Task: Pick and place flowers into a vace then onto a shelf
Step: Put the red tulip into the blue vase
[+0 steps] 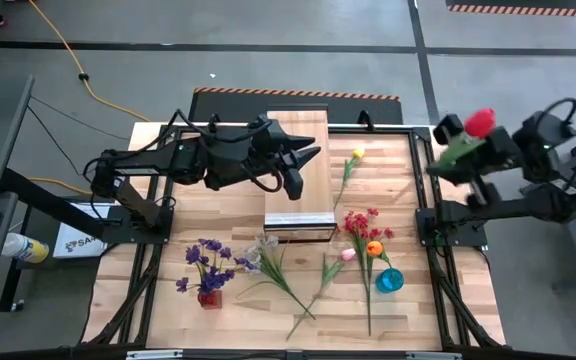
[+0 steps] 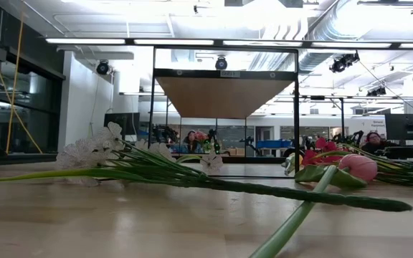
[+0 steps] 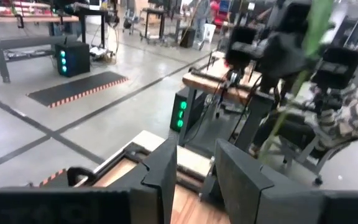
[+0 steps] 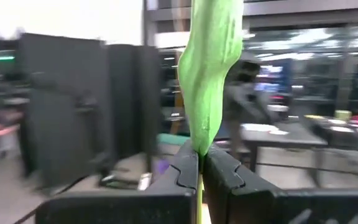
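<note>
Flowers lie scattered over the near half of the slatted bench (image 1: 168, 300), and one of them is off it altogether: a red tulip (image 1: 479, 121) is held in the air beyond the bench's right edge, near the far right corner. The right gripper (image 1: 465, 150) is clamped on that tulip's green stem, and the right wrist view shows the two dark fingers (image 4: 182, 168) pressed together on the stem with a broad green leaf (image 4: 210, 68) rising just above them.

On the bench, a yellow tulip (image 1: 357, 154) lies right of the shelf (image 1: 298, 130), which stands in the middle of the far half as a long narrow raised platform of pale wood. Nearer the front edge, a red spray (image 1: 362, 222), an orange tulip (image 1: 374, 248) and a pink tulip (image 1: 348, 255) lie close together beside a small blue vase (image 1: 389, 280). A white spray (image 1: 263, 246) lies toward the middle, and a purple spray (image 1: 208, 258) stands in a small red vase (image 1: 209, 296) toward the left front.

The left gripper (image 1: 303, 165) hovers over the shelf, its fingers (image 3: 166, 174) a little apart with nothing between them.
</note>
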Action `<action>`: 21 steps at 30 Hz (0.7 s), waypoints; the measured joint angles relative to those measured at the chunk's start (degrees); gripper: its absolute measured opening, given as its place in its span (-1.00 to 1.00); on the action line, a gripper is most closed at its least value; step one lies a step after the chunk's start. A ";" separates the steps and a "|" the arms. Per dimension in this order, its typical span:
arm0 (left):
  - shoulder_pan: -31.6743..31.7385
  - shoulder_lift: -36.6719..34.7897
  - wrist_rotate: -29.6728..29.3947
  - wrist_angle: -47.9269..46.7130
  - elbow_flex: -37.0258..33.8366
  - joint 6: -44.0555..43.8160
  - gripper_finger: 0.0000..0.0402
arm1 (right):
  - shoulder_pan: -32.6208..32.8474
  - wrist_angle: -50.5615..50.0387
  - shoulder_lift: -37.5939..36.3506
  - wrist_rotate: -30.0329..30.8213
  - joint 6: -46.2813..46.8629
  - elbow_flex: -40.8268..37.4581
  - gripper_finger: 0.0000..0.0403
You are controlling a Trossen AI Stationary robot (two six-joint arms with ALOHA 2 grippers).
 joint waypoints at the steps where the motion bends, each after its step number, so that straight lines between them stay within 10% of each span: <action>1: 0.00 -0.08 0.02 -0.02 0.00 0.00 -0.29 | 0.27 -1.03 -0.80 -1.64 -0.06 0.00 -1.00; 21: 0.00 -0.48 -0.04 -6.36 0.00 -4.52 -0.31 | 0.99 -29.06 -9.99 -9.75 8.46 -0.02 -1.00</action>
